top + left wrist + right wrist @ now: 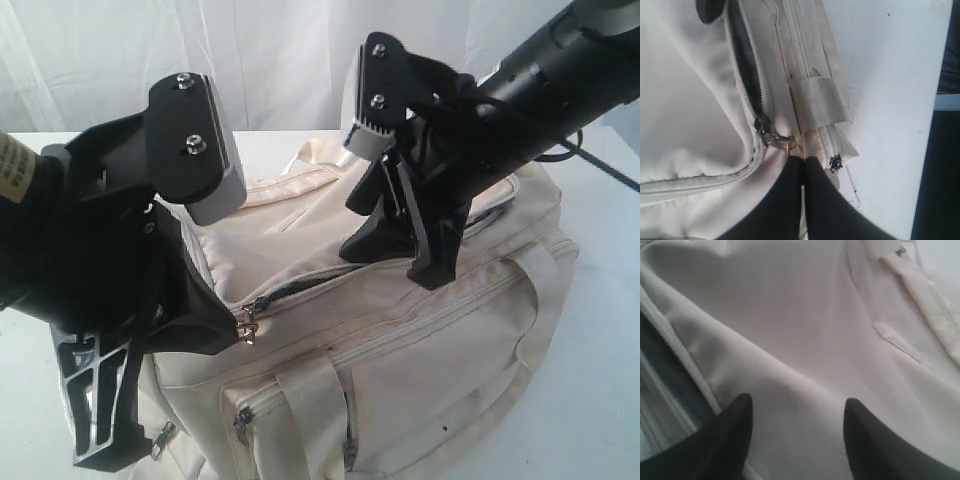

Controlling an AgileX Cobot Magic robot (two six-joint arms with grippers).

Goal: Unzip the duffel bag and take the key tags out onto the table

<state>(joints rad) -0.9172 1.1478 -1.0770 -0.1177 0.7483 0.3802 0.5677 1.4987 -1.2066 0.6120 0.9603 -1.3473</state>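
The cream duffel bag (450, 330) lies on the white table (600, 400). Its top zipper is partly undone, and a slit of dark lining (747, 65) shows. My left gripper (232, 325) is at the bag's near left end, shut on the metal zipper pull (782, 141) of that top zipper. In the left wrist view the black fingers (785, 200) press together right at the pull's brass ring. My right gripper (395, 262) hovers open over the bag's top panel (805, 315), beside the slit, with only fabric between its fingertips (742, 412). The key tags are hidden.
A strap handle (820, 102) crosses a closed side-pocket zipper, whose slider (835, 162) sits by my left fingers. More strap handles (315, 400) hang on the bag's near side. Bare table (890, 75) lies beside the bag, up to a dark edge. A white curtain hangs behind.
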